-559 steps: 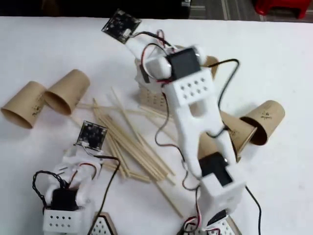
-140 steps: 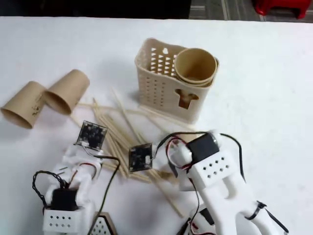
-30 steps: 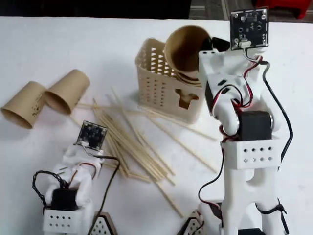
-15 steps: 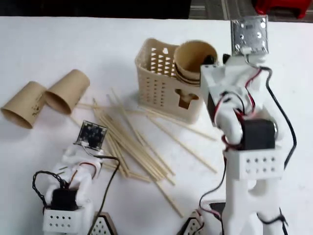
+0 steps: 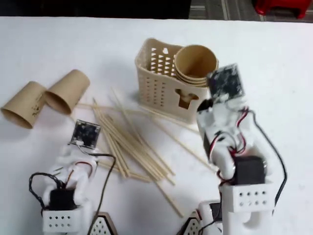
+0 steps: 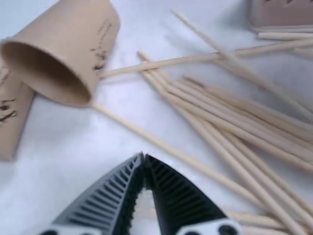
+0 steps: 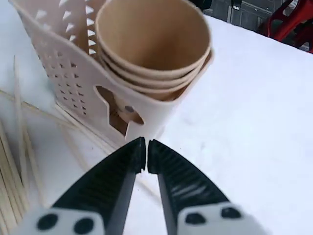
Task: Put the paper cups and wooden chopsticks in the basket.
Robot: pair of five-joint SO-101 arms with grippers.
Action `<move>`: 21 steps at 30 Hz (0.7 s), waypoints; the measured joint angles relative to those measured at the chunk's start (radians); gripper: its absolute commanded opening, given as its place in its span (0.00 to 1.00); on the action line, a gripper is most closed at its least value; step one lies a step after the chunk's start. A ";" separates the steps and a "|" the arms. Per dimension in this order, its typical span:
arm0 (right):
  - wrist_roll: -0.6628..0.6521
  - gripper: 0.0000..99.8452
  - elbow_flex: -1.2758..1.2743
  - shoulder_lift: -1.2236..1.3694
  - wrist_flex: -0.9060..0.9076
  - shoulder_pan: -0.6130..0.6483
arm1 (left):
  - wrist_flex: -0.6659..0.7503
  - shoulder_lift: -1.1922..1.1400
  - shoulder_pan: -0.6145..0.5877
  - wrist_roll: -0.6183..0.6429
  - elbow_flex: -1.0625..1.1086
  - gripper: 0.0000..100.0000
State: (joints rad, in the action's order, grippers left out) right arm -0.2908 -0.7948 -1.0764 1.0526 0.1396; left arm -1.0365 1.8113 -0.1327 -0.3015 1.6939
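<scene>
basket [image 5: 161,83]: upright, mid-surface.
nested paper cups [image 7: 151,44]: in basket's right end, bodies hidden by its wall.
loose paper cups [image 5: 44,100]: 2, on their sides, far left, touching.
wooden chopsticks [image 5: 132,142]: scattered before basket, some ends under arms.
left gripper [image 6: 144,164]: fingers together, empty, above chopsticks.
right gripper [image 7: 145,147]: fingers together, empty, just before basket.
surface [image 5: 274,58]: wide white stretch right of basket.

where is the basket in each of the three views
High view: basket in the upper middle, beyond the chopsticks, with cups stacked inside it.
Left wrist view: basket far beyond the left gripper, past the chopsticks; just its foot is visible.
Right wrist view: basket close ahead of the right gripper.
Shared landmark: the chopsticks lying at its foot.
</scene>
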 measured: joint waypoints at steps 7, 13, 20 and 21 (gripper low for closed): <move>-0.003 0.02 -0.399 -0.227 -0.222 0.020 | 0.000 0.000 -0.196 -0.189 -0.054 0.02; -0.003 0.02 -0.466 -0.347 -0.239 0.021 | 0.000 0.000 -0.333 -0.247 -0.180 0.02; -0.003 0.02 -0.482 -0.362 -0.238 0.025 | -0.061 0.006 -0.384 -0.334 -0.334 0.02; -0.003 0.02 -0.482 -0.362 -0.238 0.032 | -0.061 0.008 -0.385 -0.336 -0.344 0.02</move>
State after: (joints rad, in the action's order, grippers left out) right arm -0.2938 -1.2766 -1.4385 0.8147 0.1718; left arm -1.0978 1.8190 -0.5178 -0.6375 1.3502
